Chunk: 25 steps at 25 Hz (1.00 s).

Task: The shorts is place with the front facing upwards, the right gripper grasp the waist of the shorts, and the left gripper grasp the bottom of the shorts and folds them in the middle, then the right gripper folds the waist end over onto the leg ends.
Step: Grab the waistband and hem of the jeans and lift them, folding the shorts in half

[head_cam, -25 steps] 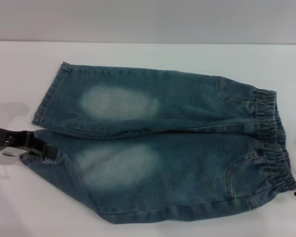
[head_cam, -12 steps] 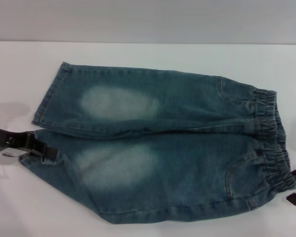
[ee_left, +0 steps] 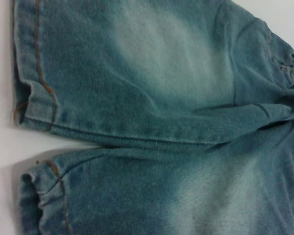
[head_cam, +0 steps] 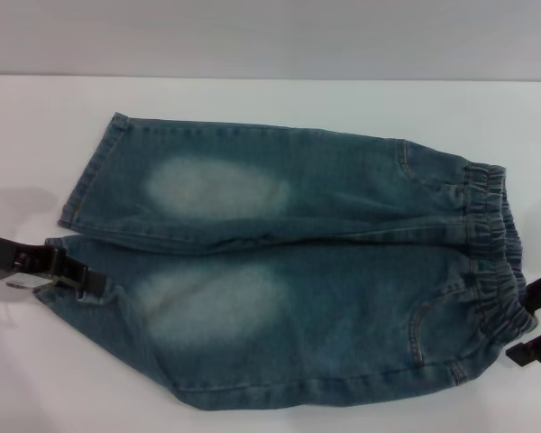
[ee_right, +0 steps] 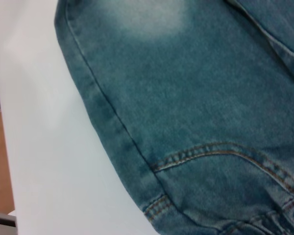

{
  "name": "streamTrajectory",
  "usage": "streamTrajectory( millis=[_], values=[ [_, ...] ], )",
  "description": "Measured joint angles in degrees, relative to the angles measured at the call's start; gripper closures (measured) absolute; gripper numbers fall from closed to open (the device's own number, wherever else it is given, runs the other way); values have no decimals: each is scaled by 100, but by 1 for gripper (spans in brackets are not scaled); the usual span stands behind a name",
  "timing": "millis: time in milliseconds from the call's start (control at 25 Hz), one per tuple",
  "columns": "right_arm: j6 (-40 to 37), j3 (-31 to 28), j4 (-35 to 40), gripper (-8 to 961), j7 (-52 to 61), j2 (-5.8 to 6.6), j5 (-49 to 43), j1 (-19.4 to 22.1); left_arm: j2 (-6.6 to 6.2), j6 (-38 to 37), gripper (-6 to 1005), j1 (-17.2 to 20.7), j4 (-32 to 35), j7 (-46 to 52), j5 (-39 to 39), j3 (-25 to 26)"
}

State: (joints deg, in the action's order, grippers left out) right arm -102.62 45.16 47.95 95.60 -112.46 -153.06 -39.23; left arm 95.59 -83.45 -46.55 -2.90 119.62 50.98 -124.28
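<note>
Two grippers flank the shorts (head_cam: pixel 298 262), which lie flat and face-up on the white table (head_cam: pixel 279 99), waistband (head_cam: pixel 496 244) to the right. The left gripper (head_cam: pixel 77 275) is closed on the near leg's hem (head_cam: pixel 63 271). The right gripper (head_cam: pixel 536 320), prongs spread, hovers just beside the near waist corner. Denim is soft, moderately heavy and drapes; grasp the thick stitched hem and gathered elastic, which likely resist slipping. Bare table surrounds the garment; the near table edge lies close.

Bare white table (head_cam: pixel 279 99) rings the flat shorts (head_cam: pixel 298 262), open on every side.
</note>
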Motion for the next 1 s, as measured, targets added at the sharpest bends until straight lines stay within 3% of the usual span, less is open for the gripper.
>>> streamTrajectory(
  millis=[320,520,640,880,1000],
  values=[
    [-82,-26,231,314,-177,33,8,53,1,-21,914,-4,0,0,0,-9],
    [-23,-22,226,558,-193,46,-9,74,-1,-13,912,-4,0,-20,-7,-9],
    [-13,-19,211,760,-223,47,-18,110,1,-6,911,-3,0,-42,-30,-1],
    [-1,-83,98,953,-321,31,65,162,5,-3,908,8,0,-50,-49,79],
    [1,-103,33,953,-369,29,101,171,4,8,907,20,0,-52,-60,136]
  ],
)
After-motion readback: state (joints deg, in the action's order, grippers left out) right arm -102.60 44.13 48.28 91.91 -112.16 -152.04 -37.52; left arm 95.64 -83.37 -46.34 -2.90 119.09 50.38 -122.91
